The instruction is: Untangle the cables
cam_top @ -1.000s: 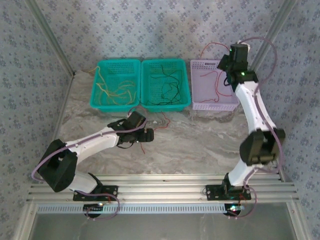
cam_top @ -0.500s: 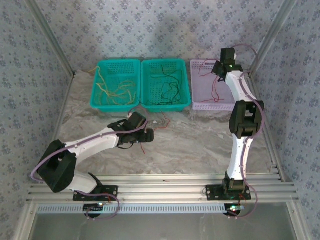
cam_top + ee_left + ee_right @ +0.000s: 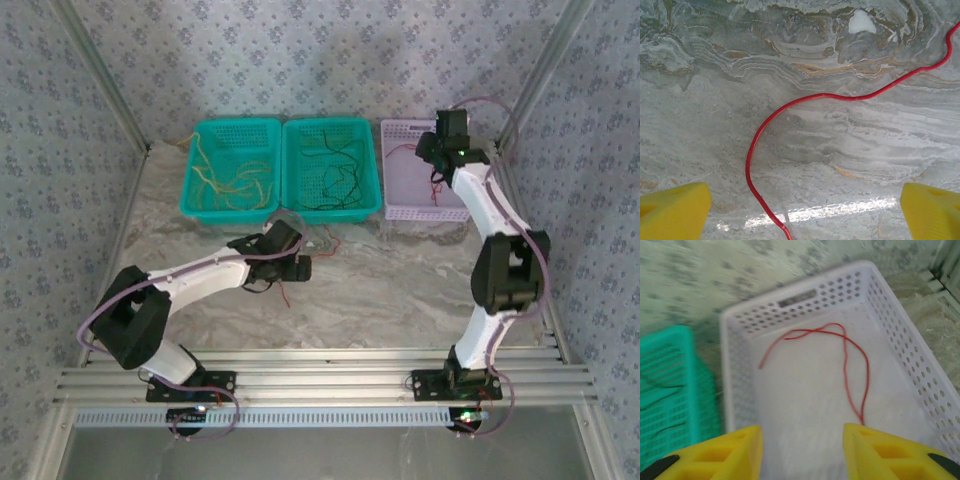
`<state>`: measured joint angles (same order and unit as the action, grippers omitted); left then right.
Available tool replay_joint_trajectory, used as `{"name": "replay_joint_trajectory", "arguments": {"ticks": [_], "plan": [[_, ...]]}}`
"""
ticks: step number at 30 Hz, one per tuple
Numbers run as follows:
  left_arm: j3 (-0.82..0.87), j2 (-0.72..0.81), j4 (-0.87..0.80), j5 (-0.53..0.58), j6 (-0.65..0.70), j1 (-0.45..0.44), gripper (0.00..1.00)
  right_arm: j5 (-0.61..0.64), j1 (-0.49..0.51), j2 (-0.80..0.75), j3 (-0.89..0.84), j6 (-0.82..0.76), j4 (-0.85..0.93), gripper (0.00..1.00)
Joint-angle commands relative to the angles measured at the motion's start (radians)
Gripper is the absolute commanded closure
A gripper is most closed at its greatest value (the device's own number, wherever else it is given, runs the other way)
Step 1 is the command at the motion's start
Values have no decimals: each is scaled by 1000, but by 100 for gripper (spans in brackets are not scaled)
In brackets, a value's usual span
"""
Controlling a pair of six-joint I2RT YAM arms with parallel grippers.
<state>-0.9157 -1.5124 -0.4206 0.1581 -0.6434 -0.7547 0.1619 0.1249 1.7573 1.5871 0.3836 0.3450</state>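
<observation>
A red cable (image 3: 790,102) lies loose in a long curve on the marble table (image 3: 865,150). My left gripper (image 3: 805,215) hovers low over it, open, its yellow fingertips (image 3: 675,210) wide apart with nothing between them. From above, the left gripper (image 3: 298,268) sits mid-table with a red cable end (image 3: 285,290) beside it. My right gripper (image 3: 802,450) is open above the lilac basket (image 3: 900,325), where another red cable (image 3: 845,355) lies; that cable's end runs up to the right fingertip (image 3: 875,440). Yellow cables (image 3: 235,178) fill the left teal basket, black cables (image 3: 335,170) the middle one.
Three baskets stand in a row at the back: teal (image 3: 205,205), teal (image 3: 300,205) and lilac (image 3: 395,205). A small pale patch shows in the marble just in front of the middle basket. Patterned walls and metal posts close in the sides.
The right arm swung and folded, bringing its gripper lower over the lilac basket. The left arm's elbow shifted right while its gripper stayed near the red cable.
</observation>
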Motion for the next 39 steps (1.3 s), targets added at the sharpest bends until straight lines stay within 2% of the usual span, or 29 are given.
{"name": "replay_joint_trajectory", "arguments": {"ticks": [1, 3, 7, 14, 22, 25, 32, 39], "plan": [[-10, 71, 2, 14, 18, 5, 3, -79, 106, -143, -92, -10, -49, 49], [8, 110, 13, 8, 14, 20, 2, -156, 162, -200, -176, 24, -76, 47], [35, 146, 19, -46, 3, 59, 2, -217, 288, -254, -293, 58, -100, 46], [87, 222, 19, -67, -6, 89, 2, -202, 480, -214, -433, -4, -122, 46], [102, 263, 2, -63, -5, 99, 2, -211, 543, -63, -492, -26, -200, 46], [114, 278, -3, -54, -7, 99, 2, -143, 568, -13, -505, -47, -233, 46], [121, 294, -20, -33, -1, 98, 2, -83, 562, 104, -493, -67, -290, 47], [127, 304, -27, -16, 1, 98, 2, 60, 576, 120, -511, -79, -332, 49]]}}
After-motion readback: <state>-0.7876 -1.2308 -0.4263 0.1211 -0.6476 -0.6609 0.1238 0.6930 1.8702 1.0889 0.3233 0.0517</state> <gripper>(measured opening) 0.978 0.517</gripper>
